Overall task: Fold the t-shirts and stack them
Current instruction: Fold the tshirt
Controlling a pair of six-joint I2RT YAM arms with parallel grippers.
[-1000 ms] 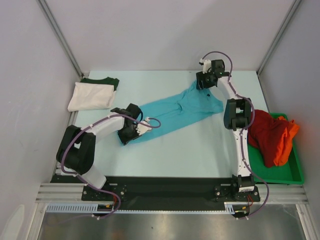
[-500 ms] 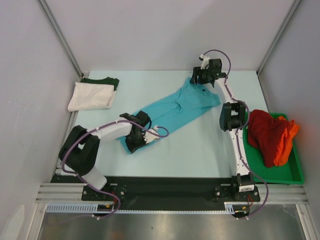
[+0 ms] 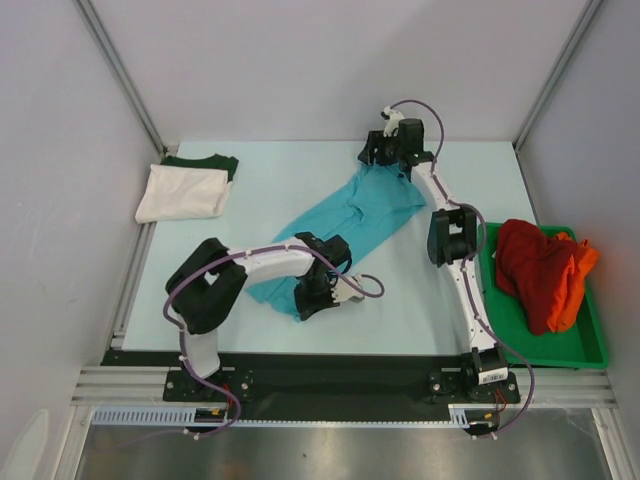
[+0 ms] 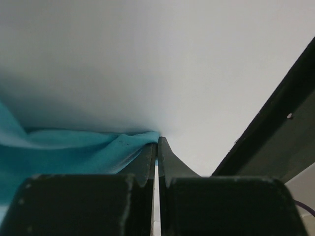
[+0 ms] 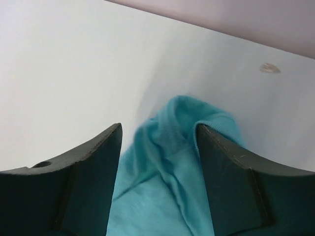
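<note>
Probably the main risk is at the near end of the turquoise t-shirt (image 3: 370,215), which lies as a long wrinkled band slanting across the table (image 3: 420,300). The left gripper (image 4: 157,145) has its jaws fully together, and in the left wrist view only a thin edge of the cloth reaches the fingertips. I judge that this pinch is shallow, so a strong pull could let the hem slip out.

At the far end of the same shirt the right gripper (image 5: 158,127) has its jaws wide apart, one on each side of a bunched lump of cloth, and it holds nothing. If it closes there it may catch several layers at once, and the fold would come out crooked.

The purple cable (image 3: 365,290) of the left arm loops just beside the shirt's near end and could catch the cloth.

For room, the far wall (image 3: 330,70) is close behind the shirt's far end, so little space is left there. The black base rail (image 3: 330,372) is near its near end, and more dragging that way could bring cloth over the table edge. To the right of the shirt there is bare table up to the green tray (image 3: 570,352) with the red t-shirt (image 3: 530,265) and the orange t-shirt (image 3: 578,270). To its left there is bare table up to the white t-shirt (image 3: 182,192) lying on the dark green t-shirt (image 3: 200,160), well apart.
</note>
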